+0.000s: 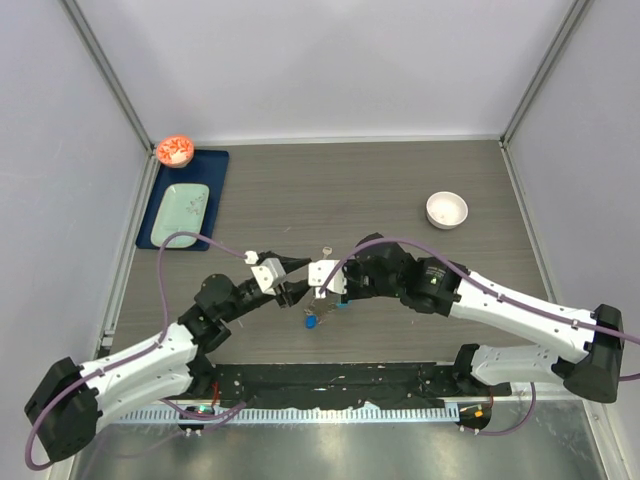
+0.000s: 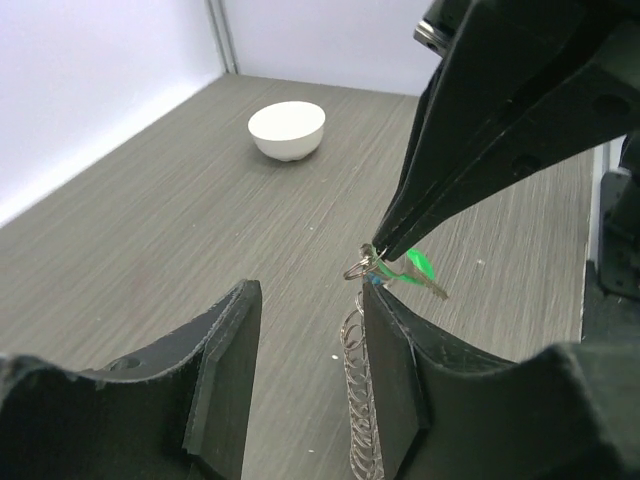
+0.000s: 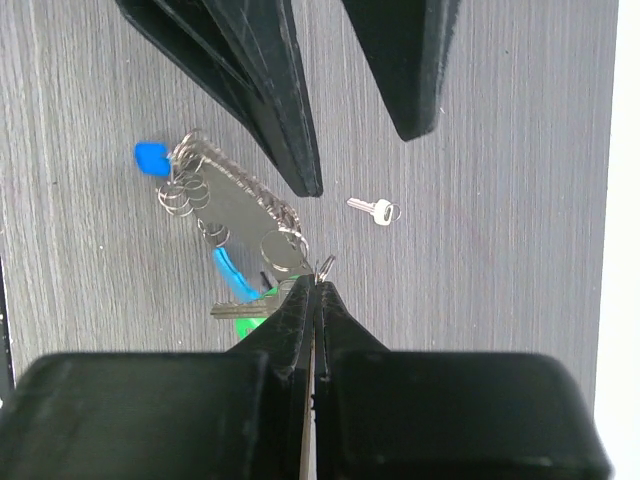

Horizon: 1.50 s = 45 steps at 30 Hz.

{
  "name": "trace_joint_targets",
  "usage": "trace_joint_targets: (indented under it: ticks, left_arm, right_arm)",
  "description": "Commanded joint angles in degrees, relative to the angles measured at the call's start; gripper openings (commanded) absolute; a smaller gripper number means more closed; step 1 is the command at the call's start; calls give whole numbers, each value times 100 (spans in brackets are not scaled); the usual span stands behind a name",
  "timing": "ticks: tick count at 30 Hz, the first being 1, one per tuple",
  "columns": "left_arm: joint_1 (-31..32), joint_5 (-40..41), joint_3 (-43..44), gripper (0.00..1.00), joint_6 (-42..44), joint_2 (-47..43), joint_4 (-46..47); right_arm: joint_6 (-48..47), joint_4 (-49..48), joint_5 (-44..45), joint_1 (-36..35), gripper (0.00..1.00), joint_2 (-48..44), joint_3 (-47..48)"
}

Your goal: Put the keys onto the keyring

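My right gripper [image 3: 316, 283] is shut on a small split ring [image 3: 323, 267] at the end of the keyring [image 3: 235, 200], whose silvery chain, light-blue strap [image 3: 230, 275] and dark-blue tag [image 3: 150, 158] hang below it. The green-headed key [image 3: 243, 322] hangs by the same ring. The plain silver key [image 3: 372, 209] lies loose on the table, also seen from above [image 1: 325, 251]. My left gripper [image 2: 305, 320] is open, facing the right one; the chain [image 2: 362, 400] runs along the inner face of its right finger [image 2: 400, 370]. From above, both grippers meet over the keyring [image 1: 312, 319].
A white bowl [image 1: 446, 209] stands at the back right, also in the left wrist view [image 2: 287, 128]. A blue mat [image 1: 186, 200] with a pale green plate and an orange-filled bowl [image 1: 175, 150] sits at the back left. Walls enclose the table.
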<state>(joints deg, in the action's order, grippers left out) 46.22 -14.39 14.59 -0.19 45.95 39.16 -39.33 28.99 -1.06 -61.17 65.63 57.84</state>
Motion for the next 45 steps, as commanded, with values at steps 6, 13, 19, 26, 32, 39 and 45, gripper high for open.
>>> trace_joint_targets:
  ticks: [6, 13, 19, 26, 32, 39, 45]
  left_arm:
    - [-332, -1864, 905, 50, 950, 1134, -347]
    - [-333, -2278, 993, 52, 783, 1416, -654]
    - [-324, -2314, 888, 51, 108, 1548, -725]
    - [36, -2068, 598, 51, -482, 1223, -576]
    - [282, -2006, 405, 52, -834, 1126, -260]
    - [283, -1181, 185, 55, -703, 687, -119]
    - [283, -872, 167, 56, -518, 633, -101]
  right_arm:
    - [-338, 291, -96, -27, 1, 73, 508]
    - [-373, 300, 88, -27, 1, 82, 500]
    - [-391, 194, 88, -27, 1, 170, 482]
    - [-417, 159, 291, -18, 1, 293, 517]
    - [-452, 177, 291, -27, 1, 363, 587]
    - [-488, 440, 185, -36, 1, 460, 781]
    - [-584, 590, 299, -115, 1, 486, 921]
